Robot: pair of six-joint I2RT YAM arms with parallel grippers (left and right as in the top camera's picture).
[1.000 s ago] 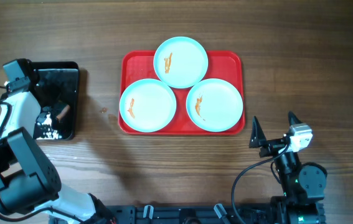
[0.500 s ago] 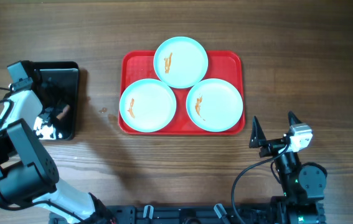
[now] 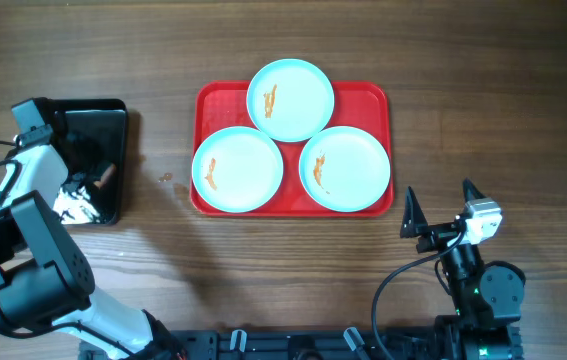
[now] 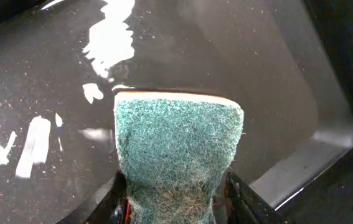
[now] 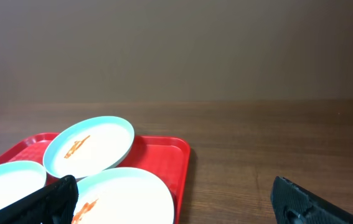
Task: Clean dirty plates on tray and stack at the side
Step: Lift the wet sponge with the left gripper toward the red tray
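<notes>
A wooden table (image 3: pixel 483 80) is shown from above, with a red tray (image 3: pixel 368 95) at its middle. Three pale blue plates (image 3: pixel 237 170) are carried on the tray: two side by side at the near edge, and one behind them with its edge over the far rim. Each is marked with an orange smear (image 3: pixel 270 98), so none is judged cleaned, and none is stacked at the side yet. Well apart on the left, a black tray (image 3: pixel 113 115) is seen, and the left gripper (image 4: pixel 173 202) is lowered into it. In the left wrist view a green sponge (image 4: pixel 176 143) is held upright between the fingers, which are pressed to both its sides; it is pinched narrower there, so it is judged to be gripped, with its lower edge apparently on the wet black floor. The right gripper (image 3: pixel 438 195) is parked near the table's front right, its jaws spread wide with nothing between them. The step in hand is judged to be the fetching of the sponge. Next, the sponge would need to be lifted clear of the black tray's rim, carried across to the nearest plate, and pressed flat on the smear, while that plate may need to be steadied by the free gripper.
</notes>
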